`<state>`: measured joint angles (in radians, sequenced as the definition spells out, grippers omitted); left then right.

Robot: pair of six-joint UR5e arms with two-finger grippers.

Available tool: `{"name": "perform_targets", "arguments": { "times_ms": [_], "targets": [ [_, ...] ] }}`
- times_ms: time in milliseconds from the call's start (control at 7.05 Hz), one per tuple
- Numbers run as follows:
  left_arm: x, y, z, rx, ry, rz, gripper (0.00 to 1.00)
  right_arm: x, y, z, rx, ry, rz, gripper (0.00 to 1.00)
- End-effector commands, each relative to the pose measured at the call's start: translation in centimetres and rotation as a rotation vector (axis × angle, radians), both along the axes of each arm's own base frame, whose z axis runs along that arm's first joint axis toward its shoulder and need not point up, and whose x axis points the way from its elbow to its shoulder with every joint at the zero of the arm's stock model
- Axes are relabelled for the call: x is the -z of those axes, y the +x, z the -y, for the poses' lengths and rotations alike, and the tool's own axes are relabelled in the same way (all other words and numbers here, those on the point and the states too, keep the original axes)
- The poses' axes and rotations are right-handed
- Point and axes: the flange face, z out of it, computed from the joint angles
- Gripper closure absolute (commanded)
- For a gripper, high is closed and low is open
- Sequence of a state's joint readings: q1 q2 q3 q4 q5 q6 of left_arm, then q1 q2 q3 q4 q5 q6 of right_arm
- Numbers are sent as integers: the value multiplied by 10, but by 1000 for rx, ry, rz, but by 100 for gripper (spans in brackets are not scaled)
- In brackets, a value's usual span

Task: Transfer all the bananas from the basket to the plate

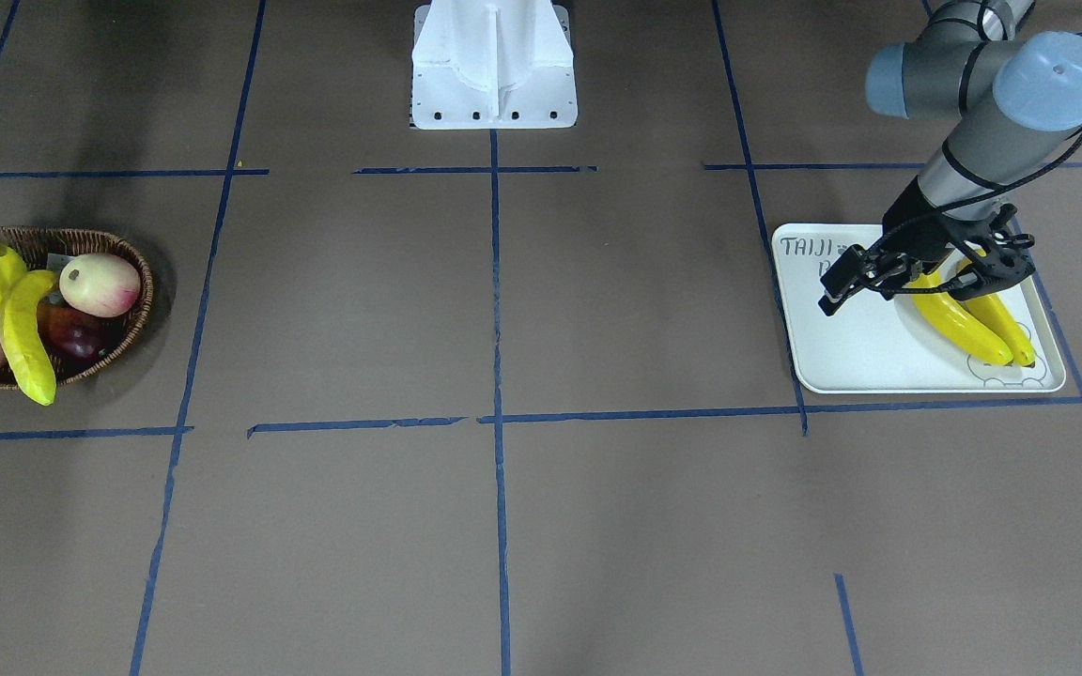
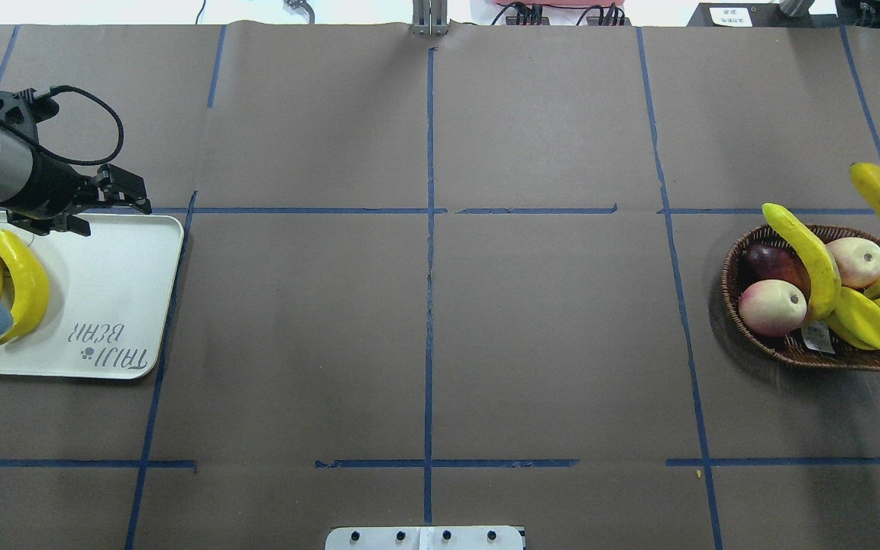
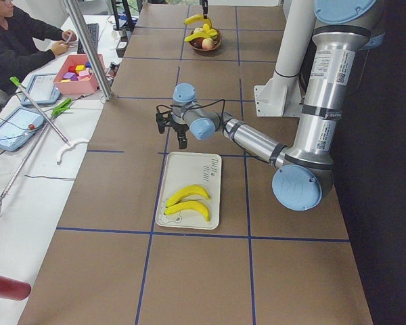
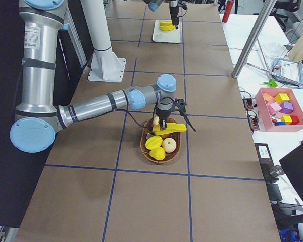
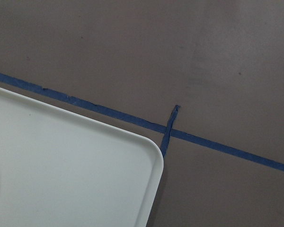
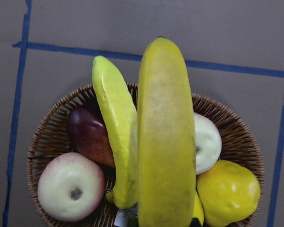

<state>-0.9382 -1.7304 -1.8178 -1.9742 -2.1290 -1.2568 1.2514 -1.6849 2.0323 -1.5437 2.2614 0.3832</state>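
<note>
The overhead view cuts the right gripper (image 4: 164,122) at its edge; the exterior right view shows it pinching one long glossy yellow banana (image 4: 170,128) above the brown woven wicker basket (image 4: 143,145). Two smooth bananas (image 1: 959,324) lie on the flat off-white plate (image 1: 860,347), the left gripper (image 1: 898,291) spread above.

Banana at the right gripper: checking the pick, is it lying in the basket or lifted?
Lifted: the banana hangs crosswise in the right gripper, above the basket.
</note>
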Motion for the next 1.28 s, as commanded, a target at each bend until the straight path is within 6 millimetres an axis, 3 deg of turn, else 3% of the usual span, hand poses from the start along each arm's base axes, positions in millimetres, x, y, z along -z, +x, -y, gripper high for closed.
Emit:
{"name": "perform_targets", "arguments": {
  "times_ms": [0, 142, 284, 425, 567, 709, 993, 1134],
  "targets": [
    [6, -1, -3, -3, 8, -9, 0, 46, 19, 8, -52, 78, 42, 100],
    [8, -1, -3, -4, 11, -13, 0, 69, 9, 19, -39, 87, 95, 100],
    [14, 0, -1, -3, 18, -19, 0, 110, -33, 30, -20, 58, 175, 100],
    [23, 3, 2, -6, 31, -33, 0, 153, -97, 39, -46, -38, 232, 100],
    [27, 4, 1, -15, 36, -50, 0, 210, -159, 46, -60, -69, 286, 100],
    [42, 5, 0, -5, 25, -89, 0, 239, -196, 37, -52, -62, 326, 99],
    [73, 9, -4, 39, 96, -260, 0, 268, -258, -4, -66, 34, 464, 99],
    [91, 28, -15, 52, 76, -393, 0, 280, -291, -29, -109, 52, 527, 99]
  ]
}}
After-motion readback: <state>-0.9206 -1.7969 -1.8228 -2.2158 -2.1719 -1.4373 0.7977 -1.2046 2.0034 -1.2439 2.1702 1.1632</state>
